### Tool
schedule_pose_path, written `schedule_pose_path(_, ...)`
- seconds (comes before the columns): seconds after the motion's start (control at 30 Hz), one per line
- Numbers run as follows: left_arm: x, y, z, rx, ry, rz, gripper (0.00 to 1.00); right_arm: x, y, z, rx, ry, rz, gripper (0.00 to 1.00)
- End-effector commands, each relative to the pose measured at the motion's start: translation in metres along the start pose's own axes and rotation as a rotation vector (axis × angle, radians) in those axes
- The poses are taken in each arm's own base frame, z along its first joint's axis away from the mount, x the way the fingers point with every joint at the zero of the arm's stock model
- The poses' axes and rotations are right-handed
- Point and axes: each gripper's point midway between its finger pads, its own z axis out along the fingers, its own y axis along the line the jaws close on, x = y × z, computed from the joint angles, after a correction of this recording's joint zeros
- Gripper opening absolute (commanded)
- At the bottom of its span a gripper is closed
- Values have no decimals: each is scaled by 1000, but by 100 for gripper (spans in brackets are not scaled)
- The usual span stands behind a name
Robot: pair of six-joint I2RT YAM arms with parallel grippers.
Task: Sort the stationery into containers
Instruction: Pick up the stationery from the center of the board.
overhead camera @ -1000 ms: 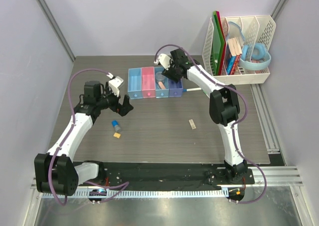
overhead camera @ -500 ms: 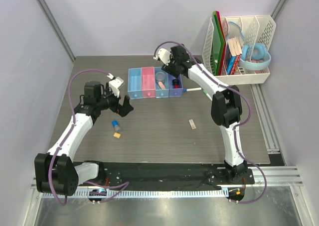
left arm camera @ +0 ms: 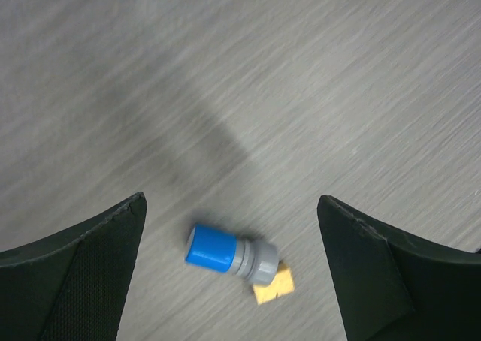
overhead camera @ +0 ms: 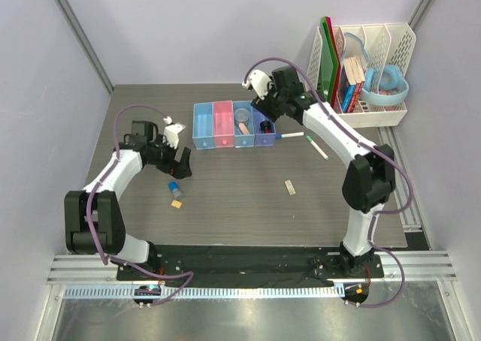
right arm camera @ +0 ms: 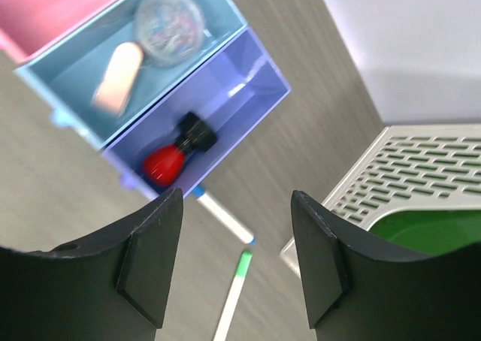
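The blue-capped cylinder (left arm camera: 229,254) lies on the table (left arm camera: 338,93) against a tiny yellow piece (left arm camera: 273,285), untouched, in line with the gap of the left gripper (left arm camera: 231,202), whose fingers are spread wide and empty. The red-black piece (right arm camera: 174,152) sits in the violet bin (right arm camera: 248,86). The right gripper (right arm camera: 237,198) nearby is parted, holding nothing.

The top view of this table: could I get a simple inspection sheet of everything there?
Surface: grey wood-grain table.
Job's things: row of four translucent plastic bins; red-black piece in violet bin; clear tape roll and peach eraser in neighbouring light-blue bin; loose: blue-capped cylinder, small yellow piece, small beige block, two white pens.
Clutter: white perforated rack holding books, green boards, light-blue ring.
Pincers: left pincer open near cylinder; right pincer open, empty.
Cables: purple cables, hanging in loose loops.
Surroundings: pale walls.
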Motion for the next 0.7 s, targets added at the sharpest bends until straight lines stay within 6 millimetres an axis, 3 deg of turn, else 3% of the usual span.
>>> schedule_pose_path(0.0,19,7,-20,14,63,17,95,-18,13,-44,-43,-101,66,64)
schedule_pose_path(0.27,46,-16,-38,171,167,133,94,2,39,-61,-85,-94,92,64)
schedule_pose_path(0.4,59,-18,-36,217,209,183,94,5,53,-68,-100,-100,90,64)
schedule_pose_path(0.57,72,-6,-24,217,256,171,92,7,62,-78,-105,-116,97,64)
schedule_pose_path(0.67,70,2,-17,201,244,172,91,8,65,-83,-108,-123,102,64)
